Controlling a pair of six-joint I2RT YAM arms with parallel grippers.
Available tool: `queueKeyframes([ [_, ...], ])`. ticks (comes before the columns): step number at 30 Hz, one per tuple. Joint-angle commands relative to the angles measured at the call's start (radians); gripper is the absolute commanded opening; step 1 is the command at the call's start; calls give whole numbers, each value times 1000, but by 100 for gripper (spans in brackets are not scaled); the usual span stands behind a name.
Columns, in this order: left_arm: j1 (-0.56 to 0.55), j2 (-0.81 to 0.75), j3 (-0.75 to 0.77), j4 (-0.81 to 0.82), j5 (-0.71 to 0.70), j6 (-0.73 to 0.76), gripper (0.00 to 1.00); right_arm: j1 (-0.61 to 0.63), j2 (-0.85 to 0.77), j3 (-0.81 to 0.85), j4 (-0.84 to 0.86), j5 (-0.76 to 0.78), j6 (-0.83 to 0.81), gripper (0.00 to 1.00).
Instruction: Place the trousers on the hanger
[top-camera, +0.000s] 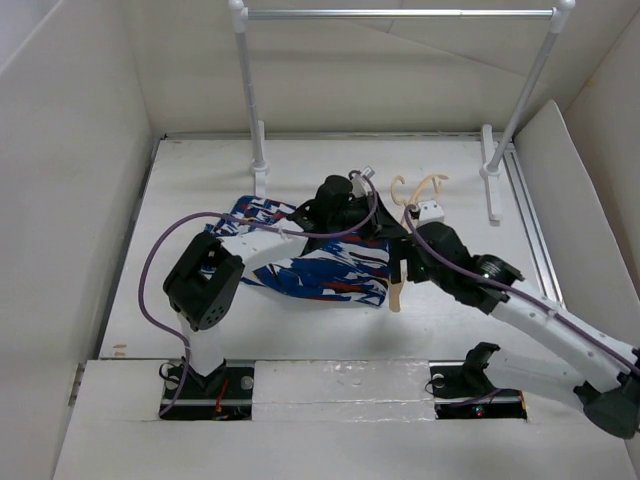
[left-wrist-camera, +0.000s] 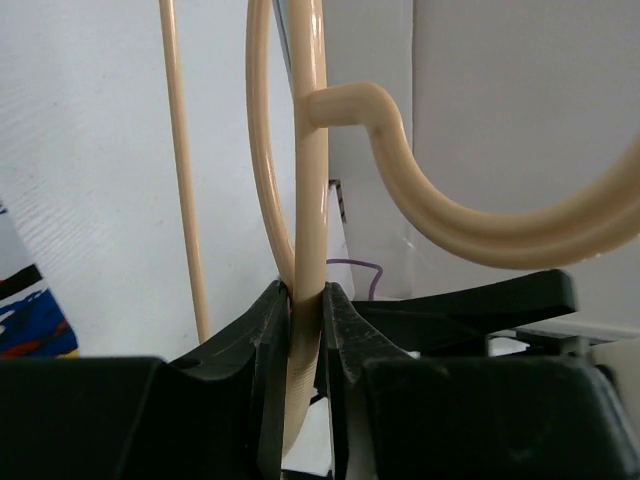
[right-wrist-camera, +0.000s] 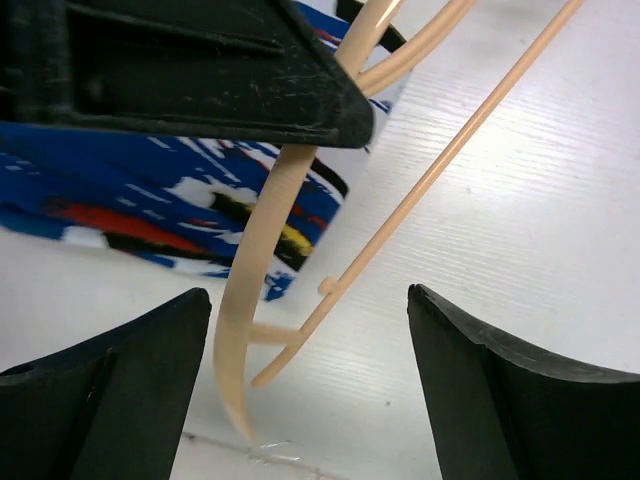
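Observation:
The hanger (left-wrist-camera: 312, 150) is pale tan with a round hook at one end. My left gripper (left-wrist-camera: 305, 300) is shut on one of its curved arms just below the hook. In the top view the hanger (top-camera: 398, 280) runs from the hook down to a pointed tip beside the trousers (top-camera: 325, 268), which lie crumpled in blue, white and red under my left arm. My right gripper (right-wrist-camera: 308, 295) stands wide open around the hanger's (right-wrist-camera: 262, 235) lower tip without touching it. The tip is held well above the table, with the trousers (right-wrist-camera: 140, 195) just behind.
A grey metal rail (top-camera: 400, 14) on white posts (top-camera: 250, 100) spans the back of the table. White walls enclose the sides. A taped seam (right-wrist-camera: 270, 452) crosses the table below the hanger tip. My left arm's purple cable (top-camera: 150, 270) loops at the left.

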Motion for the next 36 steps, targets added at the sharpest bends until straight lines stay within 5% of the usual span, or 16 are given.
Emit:
queueKeyframes([
  [1,10,-70,-91,144,15,-10,0,-38,-96,18,6,-143,-20,84],
  [2,10,-76,-111,185,19,-15,0,-55,-111,12,32,-200,-45,83],
  [3,10,-75,-153,200,16,-12,0,-98,-134,-18,93,-270,-60,65],
  [4,10,-75,-153,200,16,-12,0,-98,-134,-19,94,-271,-60,65],
  [5,10,-73,-165,206,12,-9,0,-115,-134,-31,121,-301,-69,53],
  [6,10,-73,-196,215,7,-8,0,-132,-120,-52,150,-330,-75,40],
  [7,10,-74,-214,227,4,-7,0,-161,-108,-60,196,-369,-76,7],
  [8,10,-73,-228,241,-3,-9,0,-172,-91,-65,221,-383,-79,0],
  [15,10,-30,-358,344,-48,-17,0,-244,148,-68,369,-387,-88,0],
  [18,10,-21,-385,359,-89,-15,0,-244,228,-97,431,-412,-53,18],
  [19,10,-24,-398,358,-112,-8,0,-255,249,-120,469,-407,-4,30],
  [22,10,-27,-415,352,-138,-3,0,-255,271,-181,550,-407,39,41],
  [30,10,-12,-466,350,-157,-1,0,-264,381,-247,650,-372,90,53],
  [36,10,-5,-481,336,-168,9,0,-264,438,-275,707,-378,128,52],
])
